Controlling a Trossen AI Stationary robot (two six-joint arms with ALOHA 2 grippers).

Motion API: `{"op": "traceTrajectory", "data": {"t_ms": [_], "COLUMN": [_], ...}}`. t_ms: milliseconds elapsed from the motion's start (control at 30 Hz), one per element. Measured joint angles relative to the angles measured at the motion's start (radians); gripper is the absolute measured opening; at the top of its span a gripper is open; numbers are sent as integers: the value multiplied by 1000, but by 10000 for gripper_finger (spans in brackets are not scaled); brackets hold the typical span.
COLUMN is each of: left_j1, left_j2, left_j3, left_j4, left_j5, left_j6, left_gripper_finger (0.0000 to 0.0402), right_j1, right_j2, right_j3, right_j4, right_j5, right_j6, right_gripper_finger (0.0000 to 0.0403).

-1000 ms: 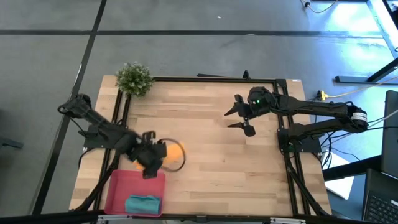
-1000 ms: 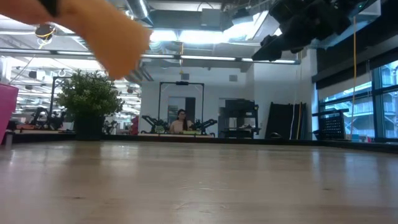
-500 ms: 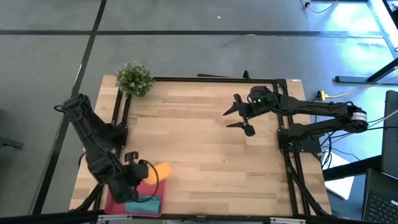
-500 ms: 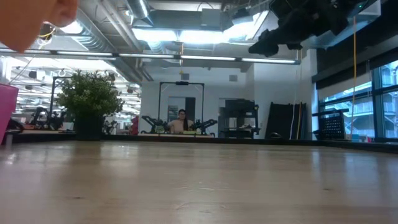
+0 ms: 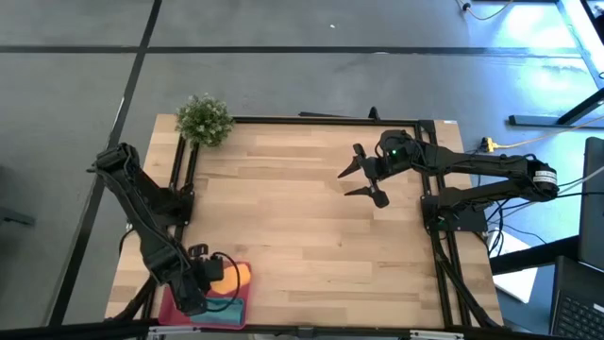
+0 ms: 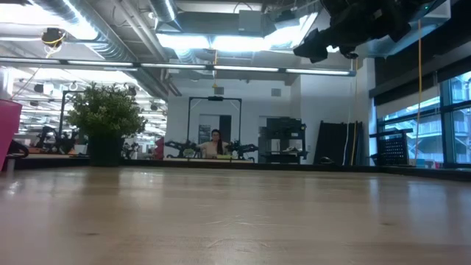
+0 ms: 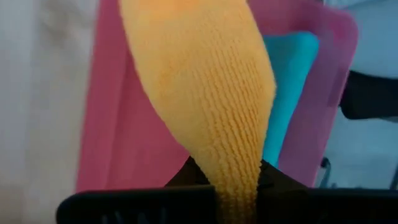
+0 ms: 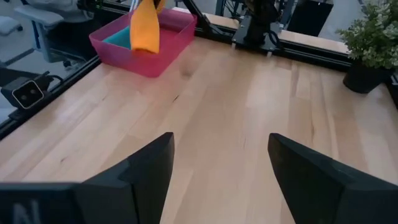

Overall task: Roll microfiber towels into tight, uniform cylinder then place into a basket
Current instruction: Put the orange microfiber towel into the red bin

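Note:
My left gripper (image 5: 209, 280) is shut on the rolled orange towel (image 5: 236, 276), held over the red-pink basket (image 5: 179, 298) at the table's near left corner. The towel also shows in the left wrist view (image 7: 205, 93) and the right wrist view (image 8: 144, 28). The rolled teal towel (image 5: 226, 309) lies inside the basket, also seen in the left wrist view (image 7: 289, 74). My right gripper (image 5: 363, 179) is open and empty above the table's far right part, its fingers wide apart in its own view (image 8: 217, 174). My left gripper pinches one end of the orange roll (image 7: 239, 180) between its two fingers. The roll reaches out past the fingers along their length, above the basket (image 7: 124, 143) and beside the teal towel. In the right wrist view it hangs down over the basket's inside.
A small green potted plant (image 5: 204, 118) stands at the table's far left corner. Black frame rails (image 5: 326, 120) run along the table's edges. Bare wooden table top (image 5: 321, 236) lies between the basket and my right gripper.
My left gripper has carried the orange roll from the table's left middle toward the near left corner, over the basket. The roll has left the low view. My right gripper has risen and tilted slightly.

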Motion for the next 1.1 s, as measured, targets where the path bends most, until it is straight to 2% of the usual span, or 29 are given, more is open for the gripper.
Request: {"op": "traceTrajectory", "data": {"t_ms": [300, 500, 667, 1100], "left_j1": [1, 2, 3, 3], "left_j2": [0, 0, 2, 82], "left_j3": [-181, -267, -344, -374], "left_j4": [222, 265, 410, 487], "left_j5": [45, 52, 56, 71], "left_j6": [53, 107, 115, 141], "left_gripper_finger": [7, 8, 8, 9], "right_j1": [0, 0, 0, 0], "right_j2": [0, 0, 0, 0], "right_j3": [0, 0, 0, 0], "right_j4": [-1, -2, -32, -32], "right_j5": [-4, -126, -138, -123], "right_j6": [-25, -41, -42, -43], "right_gripper_finger": [261, 261, 261, 261]}}
